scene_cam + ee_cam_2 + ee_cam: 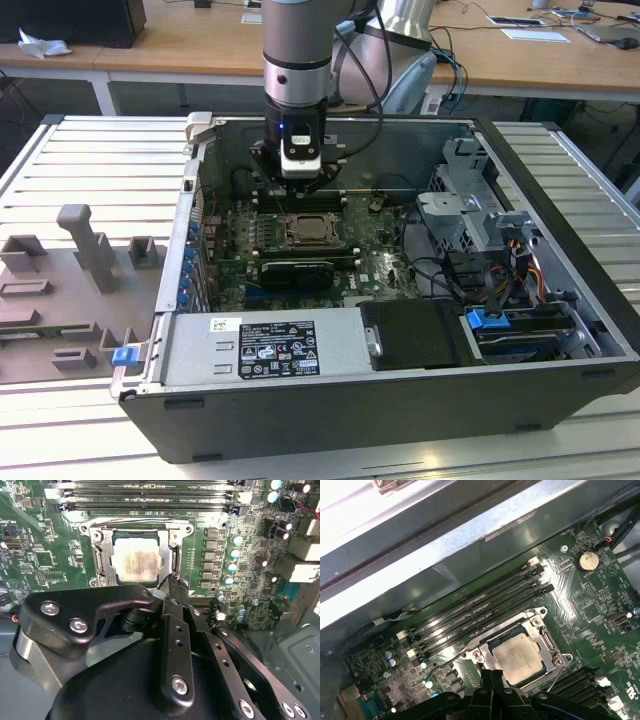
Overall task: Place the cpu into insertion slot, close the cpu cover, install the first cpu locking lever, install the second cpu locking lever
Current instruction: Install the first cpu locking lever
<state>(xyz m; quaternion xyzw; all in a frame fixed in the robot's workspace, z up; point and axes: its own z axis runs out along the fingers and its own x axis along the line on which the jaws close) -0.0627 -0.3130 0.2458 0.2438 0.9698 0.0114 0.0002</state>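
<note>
Already the cpu [136, 562] lies in the insertion slot [168, 561] with the cpu cover [102, 555] down flat around it. Just beside its edge hangs the gripper [172, 581], fingers closed together and gripping nothing.

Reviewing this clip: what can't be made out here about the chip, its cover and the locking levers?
Second wrist view: one side of the thin silver hinged cover frame around the pale silver square chip lies behind the black claw, so closure is unclear.
First wrist view: the thin wire locking levers pass partly behind the claw; whether they are hooked cannot be told.
Exterior view: chip, frame and levers are too small to judge.
</note>
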